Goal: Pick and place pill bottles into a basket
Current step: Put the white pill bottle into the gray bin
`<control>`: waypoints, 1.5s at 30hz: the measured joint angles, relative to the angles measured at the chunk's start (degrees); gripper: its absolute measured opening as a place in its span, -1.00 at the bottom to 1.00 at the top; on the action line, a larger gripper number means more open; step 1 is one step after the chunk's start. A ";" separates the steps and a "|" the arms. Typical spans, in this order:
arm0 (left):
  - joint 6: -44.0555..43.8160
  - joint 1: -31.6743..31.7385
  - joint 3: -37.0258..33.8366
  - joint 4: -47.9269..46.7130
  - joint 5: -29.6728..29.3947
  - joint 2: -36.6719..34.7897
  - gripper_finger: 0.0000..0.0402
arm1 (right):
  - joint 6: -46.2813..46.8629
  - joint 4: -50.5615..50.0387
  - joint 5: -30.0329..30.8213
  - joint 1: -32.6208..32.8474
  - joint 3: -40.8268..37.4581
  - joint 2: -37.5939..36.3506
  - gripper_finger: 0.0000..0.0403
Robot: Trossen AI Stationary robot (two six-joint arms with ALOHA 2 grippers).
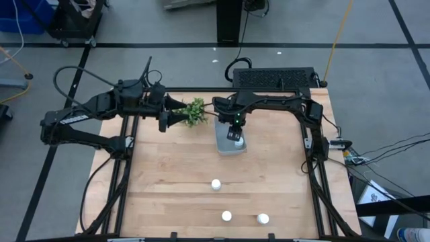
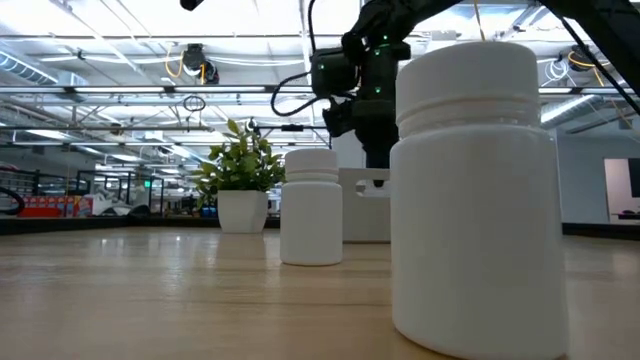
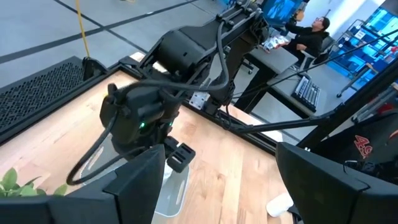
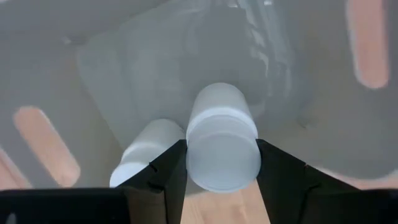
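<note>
Gripped across its smooth, rigid body, pill bottle (image 4: 222, 140) sits half-closed in my right end effector (image 4: 221, 163) over the basket (image 1: 222, 143); light, slippery. Left end effector (image 1: 173, 111) waits wide open at eleven o'clock.

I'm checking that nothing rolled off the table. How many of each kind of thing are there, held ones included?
Pill bottles: 5 (three standing on the table, one in the basket, one in the right gripper)
Basket: 1
Plant: 1
Total: 7
</note>
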 joint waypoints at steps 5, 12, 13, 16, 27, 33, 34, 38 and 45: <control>0.02 0.00 0.00 -0.45 -0.02 0.00 0.55 | -0.48 -0.33 -0.22 0.04 -0.10 0.97 -0.25; -0.04 0.00 0.00 -0.76 -0.04 0.00 0.54 | -0.45 -0.25 -0.21 0.04 -0.09 1.35 -0.20; 0.00 0.00 0.00 -0.86 -0.07 0.00 0.54 | -0.42 0.00 -0.19 0.04 -0.09 1.39 -0.19; 0.02 0.00 0.00 -0.99 -0.06 0.00 0.54 | -0.30 0.02 -0.20 0.04 -0.09 1.32 -0.18; 0.28 0.00 0.00 -1.15 -0.87 0.25 0.54 | 0.20 -0.07 -2.91 0.39 -0.09 1.32 -0.08; 0.20 0.00 0.00 -3.49 -1.57 0.26 0.54 | 0.79 -0.09 -1.17 0.37 -0.09 1.32 0.03; 0.20 0.00 0.00 -3.69 -1.57 0.28 0.54 | 0.70 -0.07 -1.17 0.37 -0.09 1.32 0.05; 0.16 0.00 0.00 -3.61 -1.60 0.26 0.54 | 0.32 -0.09 -1.00 0.41 -0.10 1.19 0.12; 0.07 0.00 0.00 -3.59 -2.08 0.26 0.54 | 0.12 -0.92 1.66 0.39 -0.11 -0.14 0.27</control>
